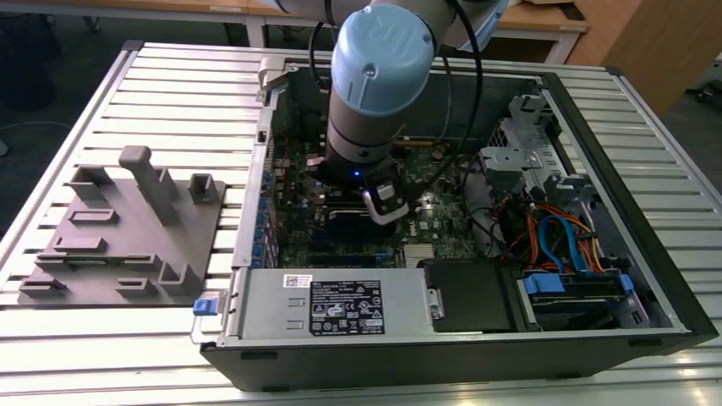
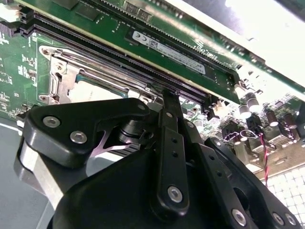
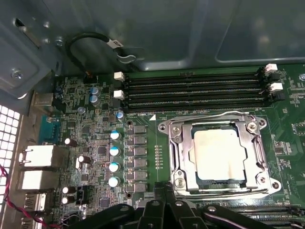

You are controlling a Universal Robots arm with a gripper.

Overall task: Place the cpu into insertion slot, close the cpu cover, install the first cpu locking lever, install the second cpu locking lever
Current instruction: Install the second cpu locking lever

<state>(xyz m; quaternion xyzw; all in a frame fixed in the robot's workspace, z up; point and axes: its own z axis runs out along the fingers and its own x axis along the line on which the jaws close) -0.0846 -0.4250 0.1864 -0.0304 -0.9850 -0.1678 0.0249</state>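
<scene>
While I hang low inside the open computer case, left to right across the exterior view things stand so:

Grey fixture block (image 1: 118,233): on the slatted surface (image 1: 79,355), at the exterior view's left, well apart from me.
Computer case (image 1: 631,279): lying open on the surface, motherboard (image 1: 445,224) facing up.
My arm (image 1: 378,93): pointing down at a slant over the board's middle.
My hand (image 3: 164,210): just beside the insertion slot (image 3: 219,155), at its edge away from the memory slots (image 3: 190,90); my fingers are pressed together.
Cpu (image 3: 219,152): lying flat in the insertion slot, dull pale top up.
Cpu cover (image 3: 178,152): silvery frame down flat around the cpu, in the first wrist view.
Drive cables (image 1: 559,237): orange and blue, at the exterior view's right.
</scene>
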